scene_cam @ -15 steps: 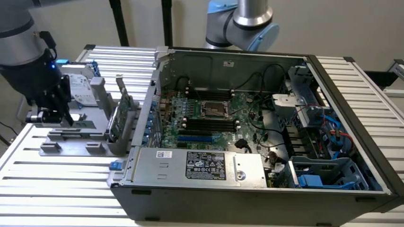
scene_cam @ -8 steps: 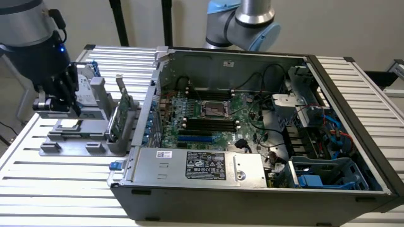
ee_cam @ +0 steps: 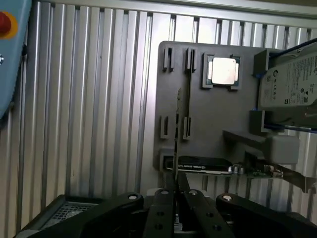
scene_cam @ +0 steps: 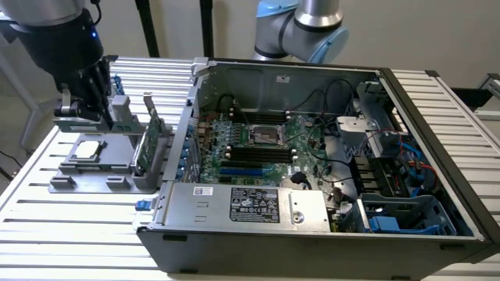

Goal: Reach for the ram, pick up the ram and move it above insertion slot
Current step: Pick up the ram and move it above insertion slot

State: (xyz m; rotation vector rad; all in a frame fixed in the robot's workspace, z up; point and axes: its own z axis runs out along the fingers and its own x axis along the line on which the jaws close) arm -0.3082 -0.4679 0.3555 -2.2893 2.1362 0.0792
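Hovering clenched, the black hand (ee_cam: 176, 196) is risking clipping the thin green expansion card (ee_cam: 177, 130) in its grey holder (ee_cam: 218, 124).

A pale, plain wall (scene_cam: 437, 29) closes off the back of the scene in the exterior view. In front of it stand 2 dark vertical posts (scene_cam: 149, 26), thin and black, rising out of frame. The work surface is a table of ribbed aluminium slats (scene_cam: 70, 225), the grooves running across it and catching bright, even overhead light that leaves soft glare on the metal. In the wrist view the same slatted table surface (ee_cam: 89, 109) shows long bright streaks. At the exterior view's left edge, a strip of pale floor (scene_cam: 12, 146) lies below the table.
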